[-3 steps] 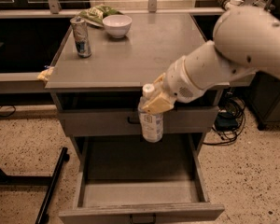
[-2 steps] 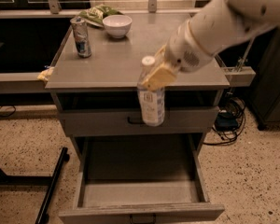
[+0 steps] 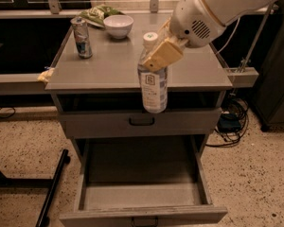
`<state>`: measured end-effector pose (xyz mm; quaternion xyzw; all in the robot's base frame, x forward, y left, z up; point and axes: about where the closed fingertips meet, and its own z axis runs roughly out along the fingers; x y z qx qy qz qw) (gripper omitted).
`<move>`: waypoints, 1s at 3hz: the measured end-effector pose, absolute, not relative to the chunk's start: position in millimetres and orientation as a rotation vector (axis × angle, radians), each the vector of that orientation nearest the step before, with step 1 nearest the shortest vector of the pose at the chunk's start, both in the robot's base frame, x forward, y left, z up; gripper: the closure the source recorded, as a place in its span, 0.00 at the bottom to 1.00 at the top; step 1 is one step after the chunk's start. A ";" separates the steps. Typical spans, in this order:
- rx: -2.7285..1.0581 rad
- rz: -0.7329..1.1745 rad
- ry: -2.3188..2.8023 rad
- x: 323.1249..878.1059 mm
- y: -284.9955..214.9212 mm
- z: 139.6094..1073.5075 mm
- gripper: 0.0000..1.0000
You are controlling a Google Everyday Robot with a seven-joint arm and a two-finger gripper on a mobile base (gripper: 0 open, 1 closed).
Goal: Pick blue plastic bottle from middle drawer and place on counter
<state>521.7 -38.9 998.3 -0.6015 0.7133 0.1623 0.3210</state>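
Gripper (image 3: 157, 56) up at the front edge of the desk (image 3: 109, 67), jaws clamped across the neck of the blue plastic bottle (image 3: 154, 92). Held upright, white cap on top, seen against the desk top and the dark gap under its edge. Below, middle drawer (image 3: 142, 195) standing open. At desk's far left: drink can (image 3: 82, 38), white bowl (image 3: 118, 26), green packet (image 3: 95, 14).

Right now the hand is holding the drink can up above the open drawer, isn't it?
Not the can: the camera view shows the hand holding the blue plastic bottle above the open middle drawer. The can stands on the counter.
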 end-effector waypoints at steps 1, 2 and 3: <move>-1.530 0.420 1.869 548.8 -39.2 995.7 1.00; -1.510 0.432 1.860 591.8 -39.7 989.5 1.00; -1.513 0.436 1.853 638.1 -38.4 990.6 1.00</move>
